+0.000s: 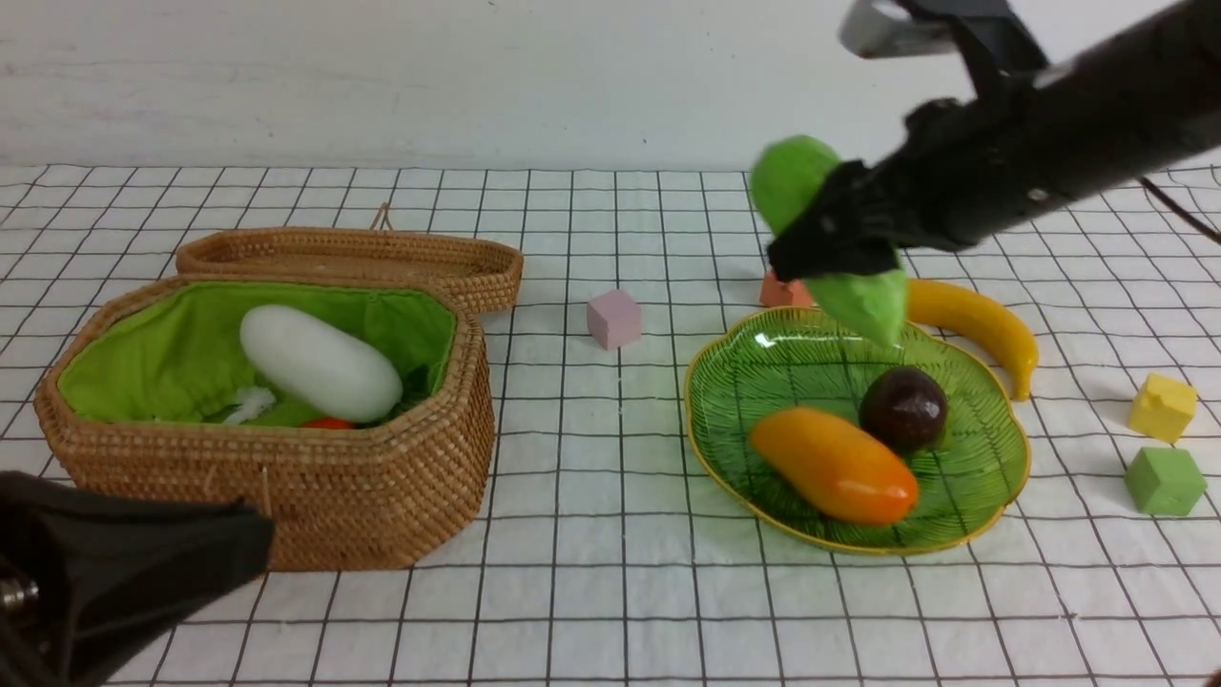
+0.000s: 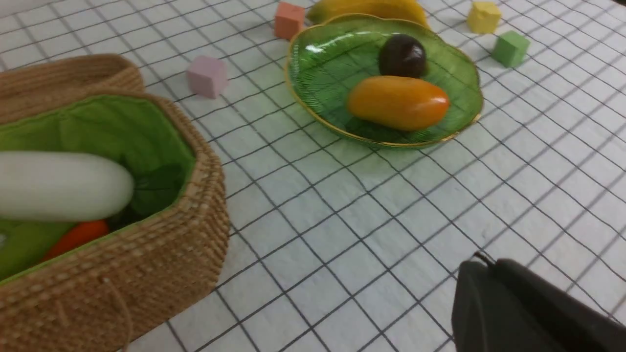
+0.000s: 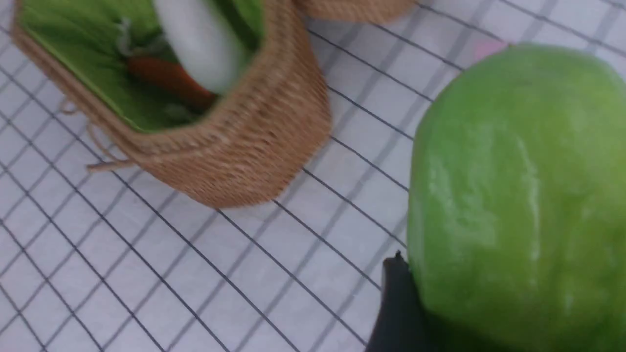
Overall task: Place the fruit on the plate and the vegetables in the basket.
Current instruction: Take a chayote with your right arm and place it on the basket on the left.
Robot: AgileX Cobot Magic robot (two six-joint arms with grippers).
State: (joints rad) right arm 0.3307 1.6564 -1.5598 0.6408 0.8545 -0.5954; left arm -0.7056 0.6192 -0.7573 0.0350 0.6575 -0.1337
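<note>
Bright, even light, with a white glare spot on the plate (image 1: 811, 367). My right wrist view is blurred: basket (image 3: 254, 146) smeared, cucumber (image 3: 513, 195) soft.

Grid-lined tablecloth (image 1: 610, 572) with basket (image 1: 382, 477), lid (image 1: 382, 258), plate (image 1: 763, 372), banana (image 1: 983, 324), pink cube (image 1: 614, 318), orange cube (image 1: 782, 291), yellow cube (image 1: 1163, 407), green cube (image 1: 1165, 480)

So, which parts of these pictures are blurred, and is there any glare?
Front view: the right arm and the cucumber it holds are blurred; a white glare spot sits on the plate. Right wrist view: the basket is streaked, the cucumber close and soft. Left wrist view: mostly sharp, with glare on the plate too.
</note>
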